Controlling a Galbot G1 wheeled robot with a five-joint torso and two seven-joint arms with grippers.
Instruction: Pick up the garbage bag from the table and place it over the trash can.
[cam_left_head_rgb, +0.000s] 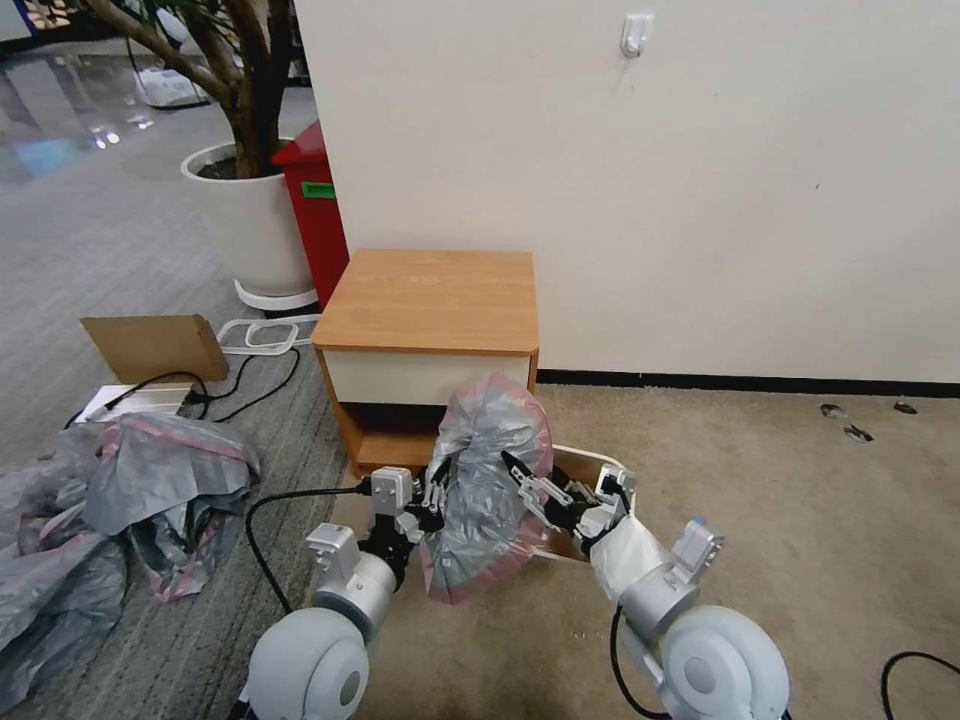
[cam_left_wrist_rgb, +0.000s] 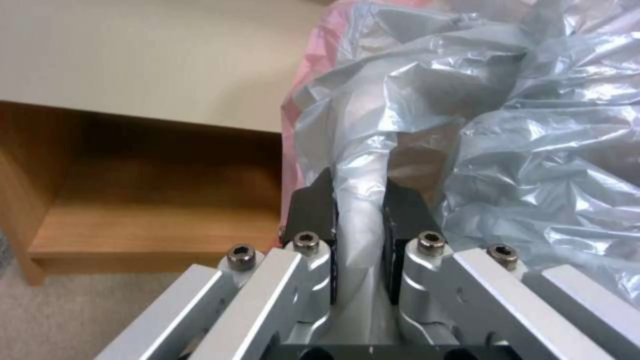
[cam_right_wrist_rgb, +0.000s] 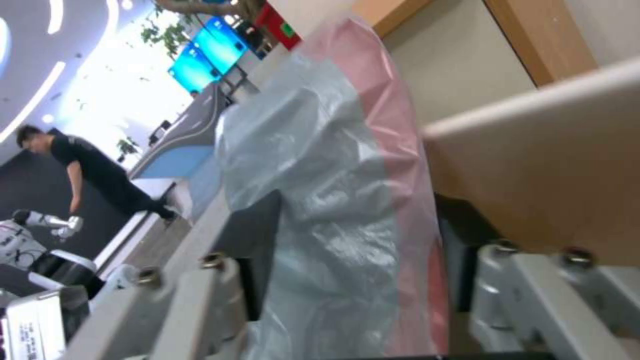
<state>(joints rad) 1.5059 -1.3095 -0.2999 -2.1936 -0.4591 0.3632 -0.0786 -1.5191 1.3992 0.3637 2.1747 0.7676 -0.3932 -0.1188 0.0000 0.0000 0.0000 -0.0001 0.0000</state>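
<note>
Crinkly grey garbage bag (cam_left_head_rgb: 487, 480) with pink rim, stretched between left gripper (cam_left_head_rgb: 432, 497) and right gripper (cam_left_head_rgb: 527, 490), left clamped on it, right closing on it, trash can (cam_left_head_rgb: 598, 463) just beyond right gripper

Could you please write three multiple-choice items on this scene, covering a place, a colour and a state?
1. Where is the garbage bag?
A. flat on the table top
B. held up between both grippers, in front of the table
C. on the lower shelf

2. What colour is the bag's rim?
A. pink-red
B. green
C. black

3. What is the left gripper doing?
A. open, apart from the bag
B. shut on the cable
C. shut on a fold of the bag

Answers:
1 B: in the head view the bag hangs between the left gripper and the right gripper, over the trash can.
2 A: a pink-red band edges the grey plastic.
3 C: the left wrist view shows plastic pinched between its pads.
</note>
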